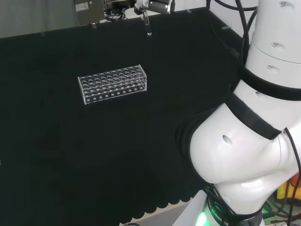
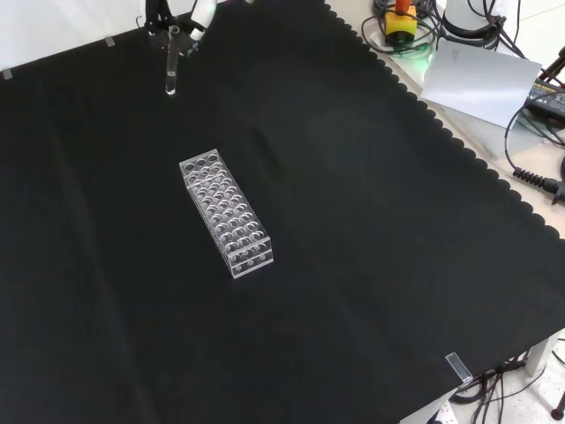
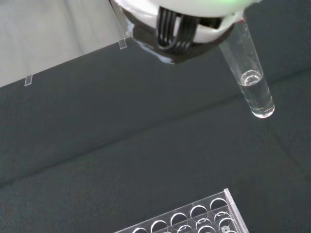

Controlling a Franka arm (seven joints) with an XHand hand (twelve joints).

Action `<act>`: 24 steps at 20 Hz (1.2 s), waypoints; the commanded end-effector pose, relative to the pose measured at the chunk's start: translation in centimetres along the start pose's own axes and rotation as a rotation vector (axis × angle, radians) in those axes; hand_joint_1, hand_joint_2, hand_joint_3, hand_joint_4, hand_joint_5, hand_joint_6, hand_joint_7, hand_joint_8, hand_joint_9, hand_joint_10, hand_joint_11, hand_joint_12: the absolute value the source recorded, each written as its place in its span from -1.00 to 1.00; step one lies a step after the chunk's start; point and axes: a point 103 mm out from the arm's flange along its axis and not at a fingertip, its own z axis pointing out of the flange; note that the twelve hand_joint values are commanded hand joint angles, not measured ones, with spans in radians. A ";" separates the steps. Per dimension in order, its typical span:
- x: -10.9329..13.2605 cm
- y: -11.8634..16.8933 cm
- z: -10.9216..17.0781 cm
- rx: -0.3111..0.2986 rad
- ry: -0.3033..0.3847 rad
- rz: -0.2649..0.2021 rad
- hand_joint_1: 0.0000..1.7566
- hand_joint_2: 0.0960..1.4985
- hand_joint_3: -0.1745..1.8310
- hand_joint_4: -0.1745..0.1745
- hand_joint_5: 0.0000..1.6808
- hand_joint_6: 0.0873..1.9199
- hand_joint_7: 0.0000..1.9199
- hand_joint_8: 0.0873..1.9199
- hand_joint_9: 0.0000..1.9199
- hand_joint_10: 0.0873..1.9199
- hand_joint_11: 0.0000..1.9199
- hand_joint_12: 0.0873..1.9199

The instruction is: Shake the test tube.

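Hand [image 2: 181, 19] up at the far edge of the front view, fingers closed round the top of the test tube [image 2: 170, 69], tube hanging down from them well above the cloth. Same hold at the top of the head view, tube tip pointing down, clear of everything.

Black-clothed surface [image 2: 371, 265] spread wide beneath, bare apart from one piece of ware. Clear rack [image 2: 226, 213] lying near the middle of the cloth, long and narrow, rows of round holes across its top, no tube visibly standing in any of them. Well apart from the held tube in both the head and front views.

Test tube seen close from the wrist, tilted, rounded end lowest, a small amount of clear liquid [image 3: 257, 94] settled in the bottom part, upper length empty. Liquid surface looks calm, with no splash or froth on the wall.

Judged from this: picking up done, tube lifted free of the rack and held in open air with room to move. Shaking itself either not begun or impossible to confirm from a single moment. Whether a return to the rack follows is not stated in the task.
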 end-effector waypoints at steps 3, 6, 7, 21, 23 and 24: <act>5.8 -0.1 2.2 0.039 0.081 -0.098 0.62 0.08 -0.57 -1.00 0.48 -0.48 0.71 -0.43 0.31 -0.42 0.15 0.03; 9.1 -0.4 3.6 0.056 0.111 -0.147 0.62 0.08 -0.57 -1.00 0.48 -0.48 0.71 -0.43 0.31 -0.43 0.15 0.03; 10.0 -0.6 3.9 0.062 0.123 -0.162 0.62 0.08 -0.57 -1.00 0.48 -0.48 0.71 -0.43 0.31 -0.43 0.15 0.03; 18.0 -2.6 6.4 0.097 0.181 -0.281 0.62 0.08 -0.58 -1.00 0.48 -0.48 0.71 -0.43 0.31 -0.43 0.15 0.03; 16.9 -2.4 6.1 0.091 0.168 -0.267 0.62 0.08 -0.58 -1.00 0.48 -0.48 0.71 -0.43 0.31 -0.43 0.15 0.03; 16.0 -2.2 6.0 0.088 0.157 -0.259 0.62 0.08 -0.58 -1.00 0.48 -0.48 0.71 -0.43 0.31 -0.43 0.15 0.03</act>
